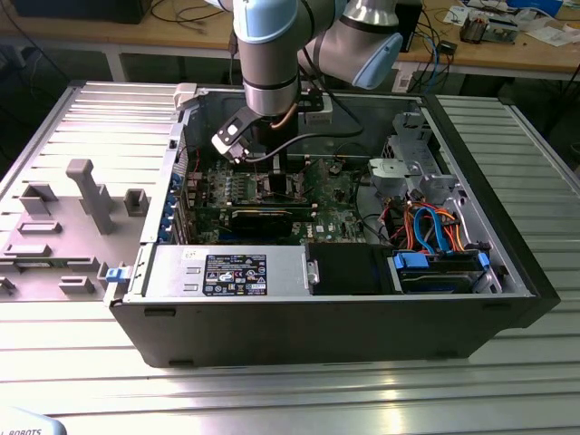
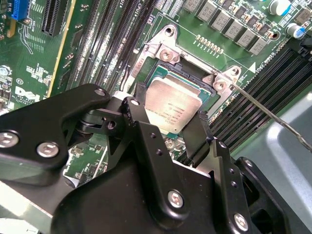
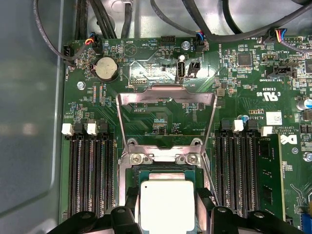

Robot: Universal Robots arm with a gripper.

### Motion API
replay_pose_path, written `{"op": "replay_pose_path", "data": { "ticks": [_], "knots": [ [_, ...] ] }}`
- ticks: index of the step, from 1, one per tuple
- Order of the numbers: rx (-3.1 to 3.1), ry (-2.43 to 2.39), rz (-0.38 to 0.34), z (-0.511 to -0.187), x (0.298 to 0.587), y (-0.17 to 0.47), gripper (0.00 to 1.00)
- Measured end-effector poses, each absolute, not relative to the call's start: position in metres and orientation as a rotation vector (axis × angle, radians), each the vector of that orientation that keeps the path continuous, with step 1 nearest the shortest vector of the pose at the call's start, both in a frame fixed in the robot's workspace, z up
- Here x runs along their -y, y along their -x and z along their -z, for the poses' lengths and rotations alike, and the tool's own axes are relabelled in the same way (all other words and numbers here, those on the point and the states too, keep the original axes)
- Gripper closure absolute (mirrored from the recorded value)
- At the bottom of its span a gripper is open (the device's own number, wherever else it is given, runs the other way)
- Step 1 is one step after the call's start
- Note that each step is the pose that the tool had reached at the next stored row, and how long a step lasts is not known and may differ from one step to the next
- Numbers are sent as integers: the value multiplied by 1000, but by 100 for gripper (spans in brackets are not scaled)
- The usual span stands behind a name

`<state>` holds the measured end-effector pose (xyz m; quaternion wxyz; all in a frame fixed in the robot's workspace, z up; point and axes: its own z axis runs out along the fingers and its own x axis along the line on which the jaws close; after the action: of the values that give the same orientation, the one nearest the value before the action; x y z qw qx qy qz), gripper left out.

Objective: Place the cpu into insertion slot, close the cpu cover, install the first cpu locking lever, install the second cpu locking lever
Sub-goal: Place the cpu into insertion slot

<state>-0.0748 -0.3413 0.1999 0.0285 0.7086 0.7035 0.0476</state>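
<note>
The cpu (image 3: 167,204) (image 2: 175,105), a silvery square chip, lies flat in the insertion slot (image 3: 161,170) (image 2: 168,73) on the green board. My gripper (image 3: 167,202) (image 2: 168,114) straddles it, one black finger (image 3: 132,200) on one edge and the other against the opposite edge, shut on the chip. The cpu cover (image 3: 165,97), a thin metal frame with a big window, stands swung open beyond the slot. A thin wire locking lever (image 2: 263,114) sticks out unlatched from the slot's corner. In the exterior view my gripper (image 1: 272,168) reaches down into the open computer case.
Long black memory slots (image 3: 90,175) (image 3: 236,170) flank the socket. Cables (image 3: 97,19) hang over the board's far edge beside the case wall (image 3: 29,122). A black expansion card (image 1: 263,217), drive bays (image 1: 435,263) and a grey fixture plate (image 1: 82,199) at the exterior view's left show too.
</note>
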Motion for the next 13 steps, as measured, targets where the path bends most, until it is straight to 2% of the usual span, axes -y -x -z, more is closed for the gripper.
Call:
{"op": "replay_pose_path", "data": {
  "ticks": [13],
  "knots": [
    [-2152,-2204,-147,-197,342,75,46]
  ]
}}
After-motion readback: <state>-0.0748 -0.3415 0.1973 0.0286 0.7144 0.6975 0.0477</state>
